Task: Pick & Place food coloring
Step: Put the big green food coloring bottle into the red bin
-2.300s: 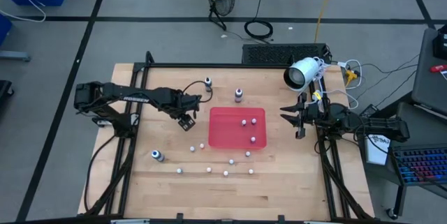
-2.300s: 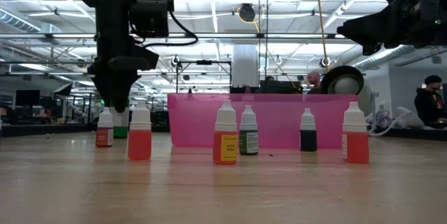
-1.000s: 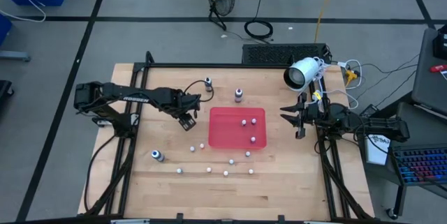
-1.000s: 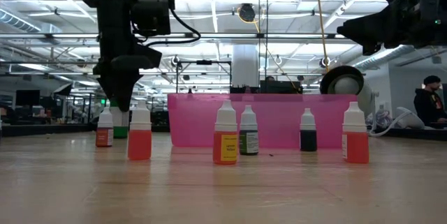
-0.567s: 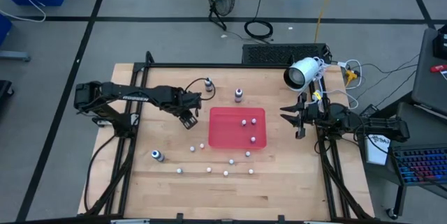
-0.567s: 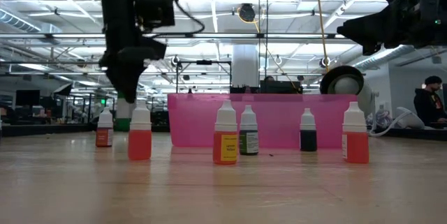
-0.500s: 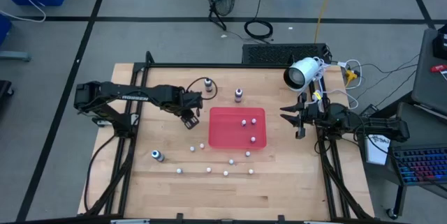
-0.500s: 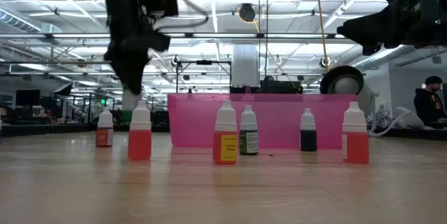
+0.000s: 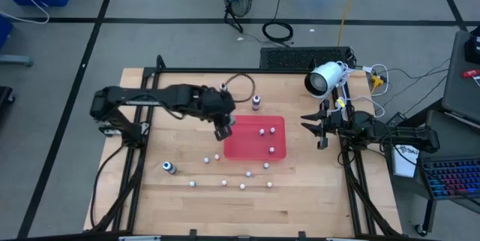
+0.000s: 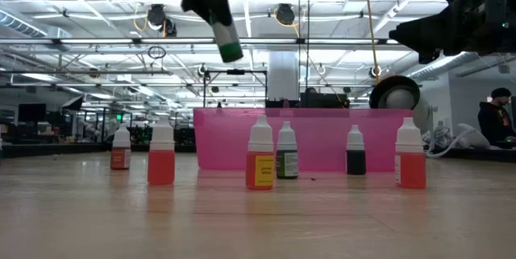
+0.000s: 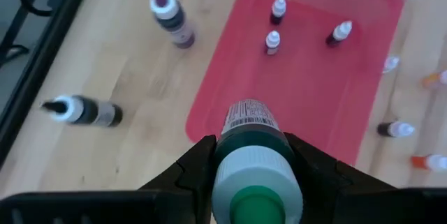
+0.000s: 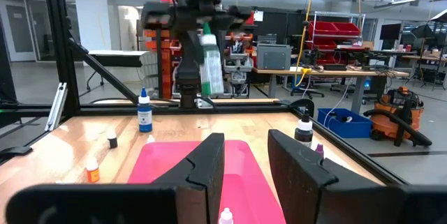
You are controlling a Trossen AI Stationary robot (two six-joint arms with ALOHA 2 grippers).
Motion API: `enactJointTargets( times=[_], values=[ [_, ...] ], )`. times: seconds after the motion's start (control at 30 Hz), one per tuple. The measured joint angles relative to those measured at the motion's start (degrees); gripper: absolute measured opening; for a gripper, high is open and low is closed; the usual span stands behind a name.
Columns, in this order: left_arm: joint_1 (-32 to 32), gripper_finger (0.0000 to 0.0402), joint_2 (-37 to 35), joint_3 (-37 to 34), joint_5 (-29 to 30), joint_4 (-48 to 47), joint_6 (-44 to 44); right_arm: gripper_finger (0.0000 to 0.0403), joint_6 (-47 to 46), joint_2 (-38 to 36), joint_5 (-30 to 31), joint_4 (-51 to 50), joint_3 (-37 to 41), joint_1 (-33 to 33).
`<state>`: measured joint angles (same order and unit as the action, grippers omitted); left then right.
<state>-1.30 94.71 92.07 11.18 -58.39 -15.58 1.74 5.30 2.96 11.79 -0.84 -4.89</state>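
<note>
The high view looks straight down from far above, taking in the whole surface (image 9: 180, 196) and the floor around it. The low view sits at surface height and faces level across toward the red tray (image 10: 310, 138), close to a row of small bottles. The left wrist view looks down from close above the red tray (image 11: 363, 105). The right wrist view faces across the surface toward the room beyond. All four views share the red tray (image 9: 255, 137).

Bright, even overhead ceiling lighting; soft shadows; motion blur beyond the left gripper (image 11: 255, 165), its bottle (image 11: 253, 140) near-sharp.
</note>
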Motion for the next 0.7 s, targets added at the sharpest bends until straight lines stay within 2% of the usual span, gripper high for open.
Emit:
enactJointTargets(
  times=[0.3, 0.5, 0.7],
  values=[
    [-3.88, 0.0142, 13.78, 3.02, -1.88, -2.04, 6.30, 0.0100, 0.00, 0.02, -0.02, 0.00, -0.02, 0.00],
    [-7.33, 0.0142, 18.28, 3.03, -5.66, -1.29, 6.89, 0.0100, 0.00, 0.02, -0.02, 0.00, -0.02, 0.00],
    [-8.47, 0.0142, 20.61, 3.04, -6.43, -1.12, 6.94, 0.0100, 0.00, 0.02, -0.02, 0.00, -0.02, 0.00]
  ],
)
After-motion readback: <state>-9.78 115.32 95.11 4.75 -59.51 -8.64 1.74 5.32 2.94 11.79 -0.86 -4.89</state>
